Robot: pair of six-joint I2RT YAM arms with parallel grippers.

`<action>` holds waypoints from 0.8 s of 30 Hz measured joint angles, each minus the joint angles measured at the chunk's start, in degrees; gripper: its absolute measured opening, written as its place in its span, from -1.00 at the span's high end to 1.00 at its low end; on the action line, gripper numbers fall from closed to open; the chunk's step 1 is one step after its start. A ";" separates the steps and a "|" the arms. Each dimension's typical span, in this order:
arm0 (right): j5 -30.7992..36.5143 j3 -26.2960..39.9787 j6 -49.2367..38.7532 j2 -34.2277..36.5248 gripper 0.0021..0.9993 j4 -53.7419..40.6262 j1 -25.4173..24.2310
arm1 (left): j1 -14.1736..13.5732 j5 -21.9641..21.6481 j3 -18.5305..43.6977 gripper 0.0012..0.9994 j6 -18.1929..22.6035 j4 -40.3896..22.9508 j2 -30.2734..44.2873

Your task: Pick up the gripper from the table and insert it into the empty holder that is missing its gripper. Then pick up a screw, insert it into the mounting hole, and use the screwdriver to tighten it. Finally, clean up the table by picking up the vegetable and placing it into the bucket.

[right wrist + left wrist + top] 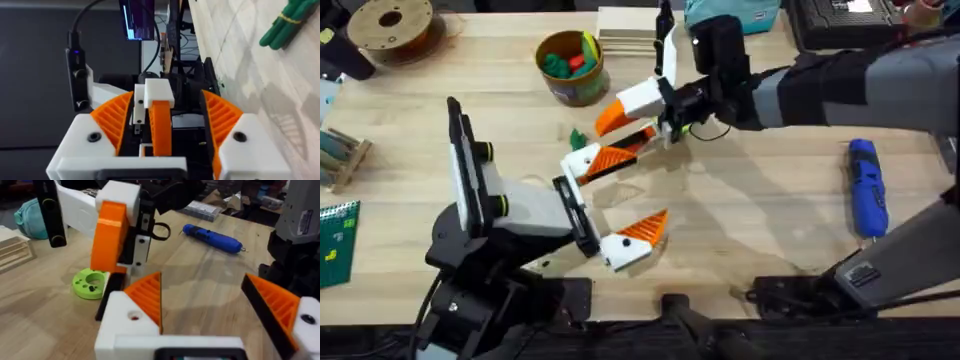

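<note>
From overhead, the right arm reaches across the bench and its end effector (665, 105) is at the far finger of the left end effector, which is itself the white holder (642, 98). The orange gripper (612, 118) juts from the holder, its long axis pointing right, away from the left arm. It looks seated, though the joint is too small to judge. The left end effector (645, 190) has its fingers spread wide and nothing between them. The screwdriver (866, 188) lies well to the right of the holder, nearer the right arm's base, its long axis running front to back. The vegetable (577, 140) lies just beyond the holder, and the bucket (570, 68) stands beyond that. No screw can be made out. In the left wrist view, the right end effector hangs ahead and to the left of the parted left end effector (202, 280). The left arm carries the gripper, so the right arm seems better placed to fetch a screw. In the right wrist view, the right end effector (167, 100) has only the left arm's gripper (160, 127) between its pads, pointing along them.
</note>
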 joint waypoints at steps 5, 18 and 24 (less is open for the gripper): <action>-1.72 0.00 -0.25 0.00 -0.52 -0.02 -1.74 | 0.00 0.63 0.00 -0.97 0.00 0.00 0.02; 6.48 0.01 -2.66 0.01 -0.53 -0.13 -6.80 | 0.00 0.71 0.00 -0.98 0.00 0.00 0.00; 14.37 0.49 -5.28 0.00 -0.53 -0.46 -11.07 | 0.00 0.71 -0.02 -0.97 0.00 0.00 0.02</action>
